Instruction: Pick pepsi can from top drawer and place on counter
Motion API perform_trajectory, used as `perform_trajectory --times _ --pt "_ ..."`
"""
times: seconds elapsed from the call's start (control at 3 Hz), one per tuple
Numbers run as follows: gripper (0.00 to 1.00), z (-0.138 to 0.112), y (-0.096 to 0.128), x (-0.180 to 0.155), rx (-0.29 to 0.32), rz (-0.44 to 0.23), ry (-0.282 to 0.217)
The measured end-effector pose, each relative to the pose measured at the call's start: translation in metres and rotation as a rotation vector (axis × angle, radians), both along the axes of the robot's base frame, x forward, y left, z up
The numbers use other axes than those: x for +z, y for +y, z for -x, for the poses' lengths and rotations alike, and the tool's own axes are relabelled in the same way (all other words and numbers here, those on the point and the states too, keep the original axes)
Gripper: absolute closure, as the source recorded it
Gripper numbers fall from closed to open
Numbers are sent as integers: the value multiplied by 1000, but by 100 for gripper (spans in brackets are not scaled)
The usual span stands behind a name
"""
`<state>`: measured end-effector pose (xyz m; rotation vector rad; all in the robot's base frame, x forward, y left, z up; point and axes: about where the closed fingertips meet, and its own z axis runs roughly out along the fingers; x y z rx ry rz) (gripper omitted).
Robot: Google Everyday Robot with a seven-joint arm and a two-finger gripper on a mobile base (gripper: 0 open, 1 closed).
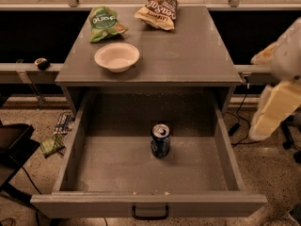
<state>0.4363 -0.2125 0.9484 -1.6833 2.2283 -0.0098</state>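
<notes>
The pepsi can (160, 140) stands upright in the open top drawer (117, 166), near the middle of its floor, silver top up. The drawer is pulled out towards me, its front panel and dark handle (150, 213) at the bottom of the view. The counter (188, 55) is the grey cabinet top above it. My gripper (275, 109) is at the pale arm's end at the right edge, outside the drawer, to the right of the can and above its level. It holds nothing that I can see.
On the counter are a white bowl (117, 56) at the front left, a green chip bag (104, 22) at the back left and a brown chip bag (157, 8) at the back middle. Clutter and cables lie on the floor on both sides of the cabinet.
</notes>
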Motion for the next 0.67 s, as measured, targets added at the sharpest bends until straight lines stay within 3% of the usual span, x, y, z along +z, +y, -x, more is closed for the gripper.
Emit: perform_trajectory --times 0.33,0.67 --pt "0 2 13 -69 -16 -165 49" --pt "0 4 41 -154 -51 -423 73"
